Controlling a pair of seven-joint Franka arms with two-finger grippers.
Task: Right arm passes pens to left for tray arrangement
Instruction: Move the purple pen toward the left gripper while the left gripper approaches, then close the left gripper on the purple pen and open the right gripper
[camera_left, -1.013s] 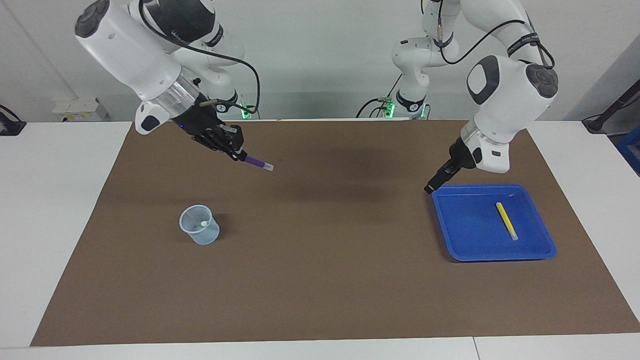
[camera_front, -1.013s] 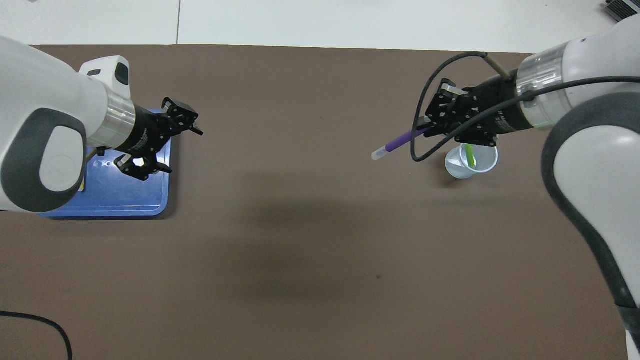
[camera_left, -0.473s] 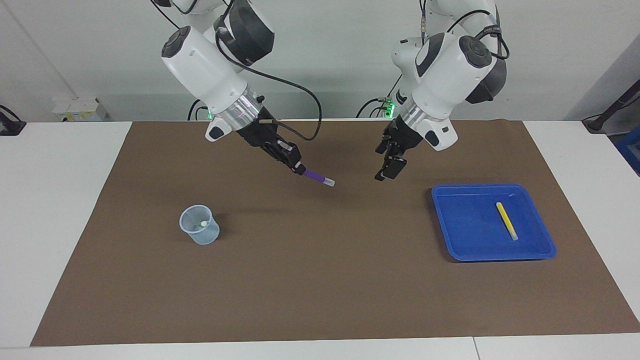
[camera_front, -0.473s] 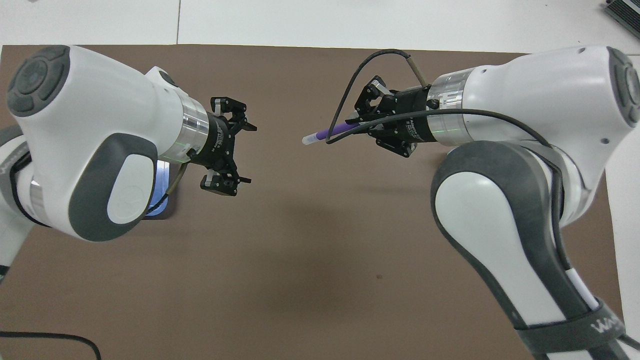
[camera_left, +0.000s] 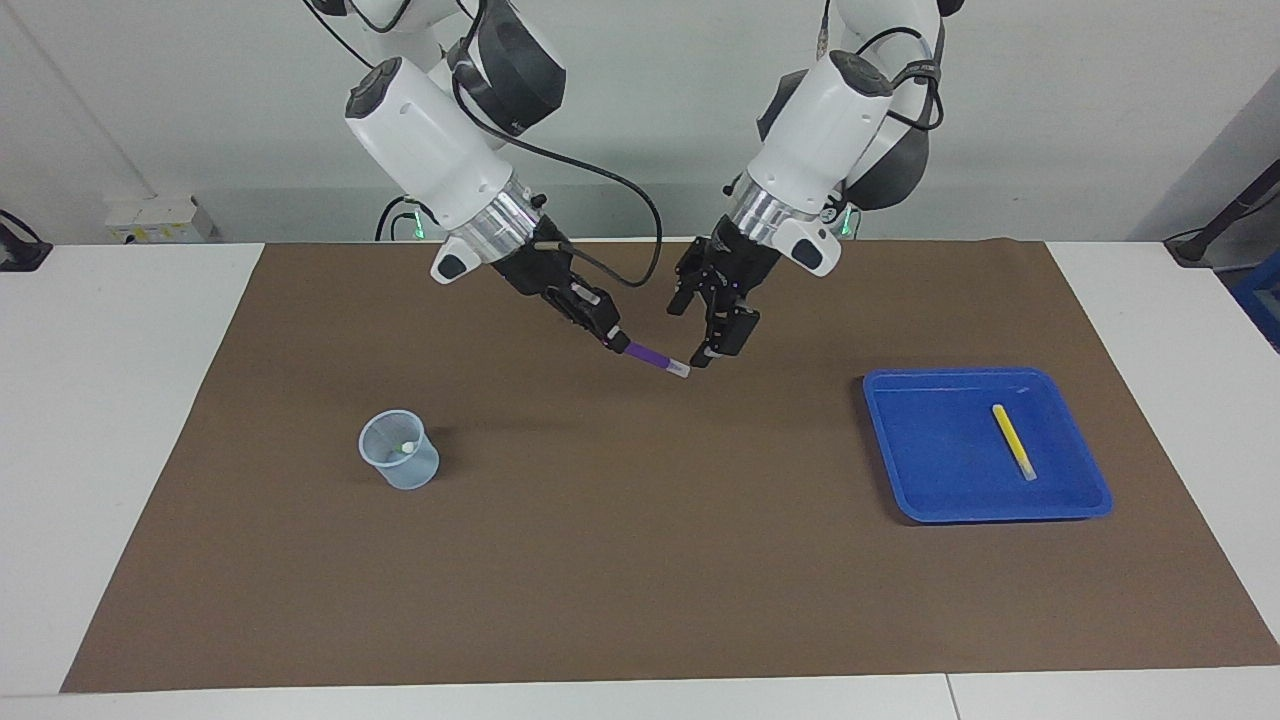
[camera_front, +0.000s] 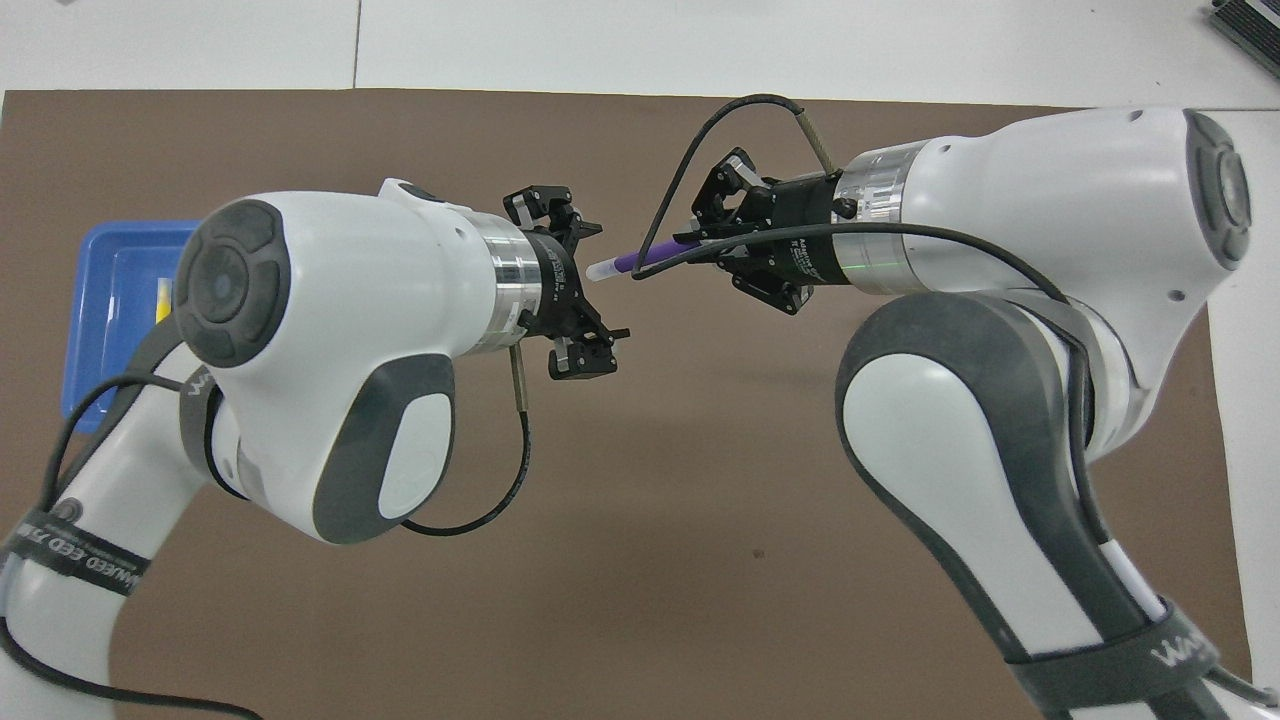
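While the right gripper (camera_left: 612, 338) hangs over the middle of the brown mat (camera_left: 640, 560) pinching the purple pen (camera_left: 655, 357) by its coloured end, the whole thing comes down to one gap: the pen's pale tip sits right at the mouth of the left gripper (camera_left: 700, 335), whose fingers are spread wide with nothing in them. From above, the pen's long axis runs pretty much straight along the line between the two wrists, pale end leading toward the left arm and tilted a bit down. I can't say for sure whether the tip is already between the left fingers or only just beside the lower one — the two views make it look very close either way.

My guess is the left just needs to slide a touch further along the pen and close on the pale half before the right lets go.

Plenty of room for it — nothing lies on the mat under the handover. The yellow pen (camera_left: 1012, 440) already lies in the blue tray (camera_left: 900, 470) toward the left arm's end, with lots of bare tray beside it. Toward the right arm's end stands the little clear cup (camera_left: 399, 450) with something pale poking up inside, presumably the last pen.
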